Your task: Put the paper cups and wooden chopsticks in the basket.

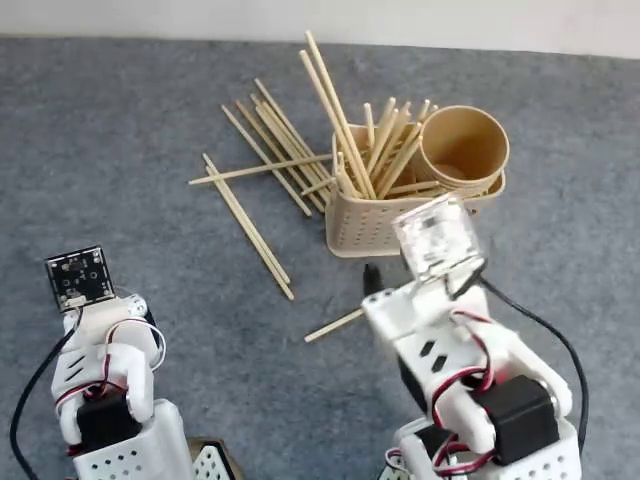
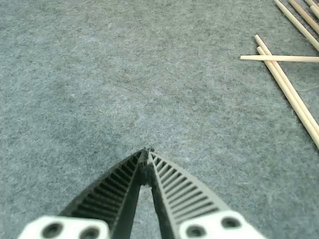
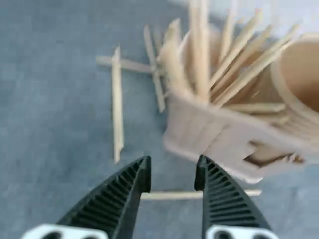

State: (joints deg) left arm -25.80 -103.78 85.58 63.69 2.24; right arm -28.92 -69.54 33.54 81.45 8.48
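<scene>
The paper cups [image 1: 465, 145] are sitting in the right side of the basket [image 1: 362, 228], in the upper middle of the high view, and many wooden chopsticks [image 1: 385, 140] are standing in its left side. More loose chopsticks [image 1: 270, 145] are lying in a messy pile to the left of the basket, some leaning on its wall. One single chopstick [image 1: 335, 325] is lying alone just below the basket. The right gripper [image 3: 172, 167] is hanging over that stick with its two fingers spread apart and nothing between them. The left gripper [image 2: 148, 152] is waiting at the lower left of the high view with its fingers pressed together, holding nothing. I think the sticks are going to feel very light, thin and stiff, and smooth enough to roll or slip. Grabbing the single chopstick near its middle is looking best, so it is not tipping down at one end. The sticks are lying flat, so the fingers are probably needing to go down right to the cloth. The grey felt [image 1: 120, 150] covering the table is looking soft and fuzzy, which is likely helping to stop the sticks from sliding. A pale strip [image 1: 500, 20] is running along the top edge.
</scene>
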